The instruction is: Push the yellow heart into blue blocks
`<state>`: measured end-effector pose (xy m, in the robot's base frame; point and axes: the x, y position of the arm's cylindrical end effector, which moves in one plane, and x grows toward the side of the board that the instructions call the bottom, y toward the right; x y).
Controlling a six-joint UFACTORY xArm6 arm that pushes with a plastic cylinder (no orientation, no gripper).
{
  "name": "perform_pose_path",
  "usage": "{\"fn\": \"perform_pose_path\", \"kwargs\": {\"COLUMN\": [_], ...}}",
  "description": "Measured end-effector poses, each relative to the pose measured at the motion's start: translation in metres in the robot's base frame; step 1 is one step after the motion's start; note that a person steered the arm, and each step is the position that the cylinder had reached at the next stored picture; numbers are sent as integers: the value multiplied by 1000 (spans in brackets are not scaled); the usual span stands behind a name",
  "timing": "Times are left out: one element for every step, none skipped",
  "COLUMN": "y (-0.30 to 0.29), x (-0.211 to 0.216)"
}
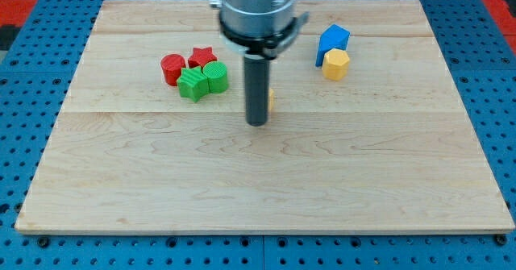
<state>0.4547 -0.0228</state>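
The yellow heart (272,100) sits near the board's middle, and only a sliver of it peeks out on the view's right of the rod. My tip (256,123) is planted on the board right against the heart's near side, touching or just short of it (the rod hides the seam). There is no grasp here: a bare rod, holding nothing.

The heart looks like a small, stiff, light block that should slide readily on smooth wood (258,181), and its curved lobes may let it spin off a glancing push. I judge the push belongs on its lower-left flank.

Up and to the right of the heart waits the blue block (333,40), touching a yellow hexagon (335,64). Left of the heart cluster a red cylinder (172,68), red star (202,57), green star (192,85) and green cylinder (215,76).
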Motion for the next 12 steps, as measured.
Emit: {"fn": "perform_pose_path", "kwargs": {"y": [-15,13,46,67,80,88,88,94,98,73,73,73], "x": [-20,-20,-20,-22,-63,-84,-84,-98,-98,-88,-86,-86]}}
